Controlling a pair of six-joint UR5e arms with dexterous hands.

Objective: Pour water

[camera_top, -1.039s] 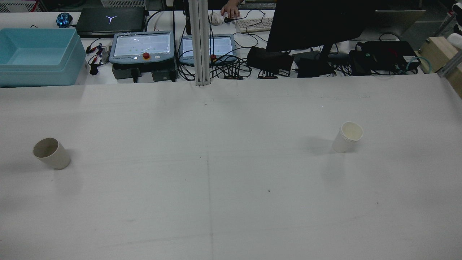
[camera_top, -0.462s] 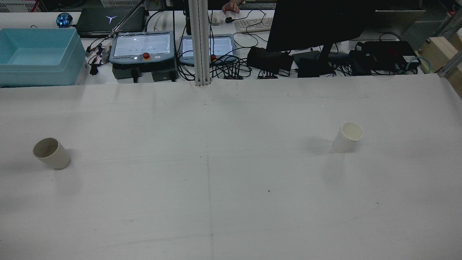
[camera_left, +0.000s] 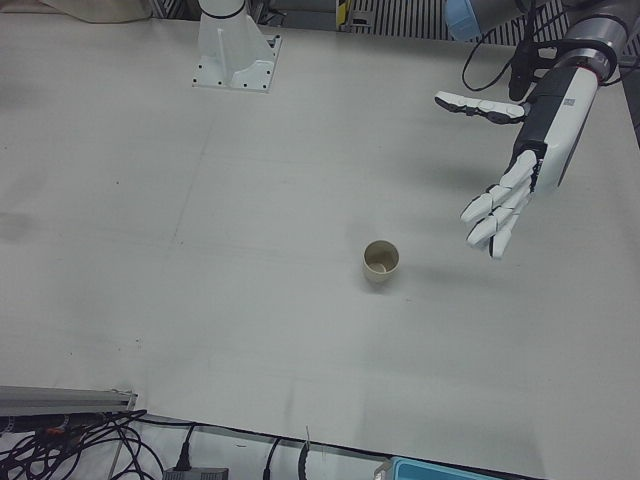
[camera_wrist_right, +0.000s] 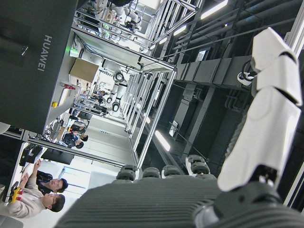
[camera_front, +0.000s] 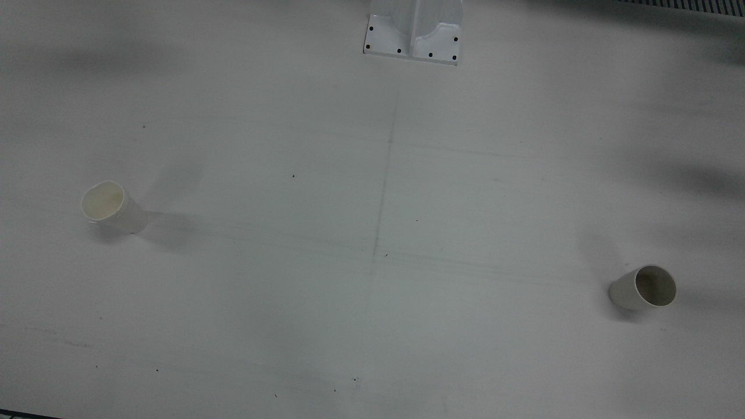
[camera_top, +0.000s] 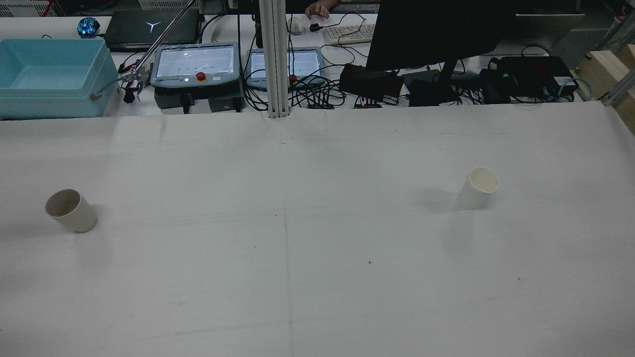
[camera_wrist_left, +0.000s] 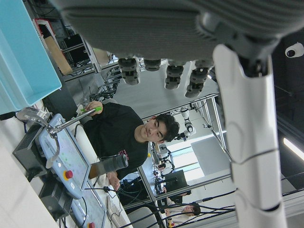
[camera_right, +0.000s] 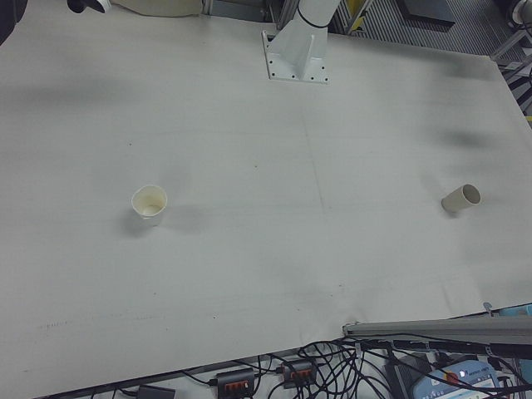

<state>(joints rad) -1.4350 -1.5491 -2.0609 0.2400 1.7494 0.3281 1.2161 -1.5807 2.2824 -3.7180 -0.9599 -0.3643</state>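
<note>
Two cups stand well apart on the table (camera_top: 317, 277): the grey cup (camera_top: 70, 210) on your left half, the white cup (camera_top: 477, 188) on your right. Your left hand (camera_left: 510, 165) hovers high above the table, fingers spread, holding nothing. Your right hand (camera_wrist_right: 199, 194) shows only in its own camera, cropped; its fingers are spread.
</note>
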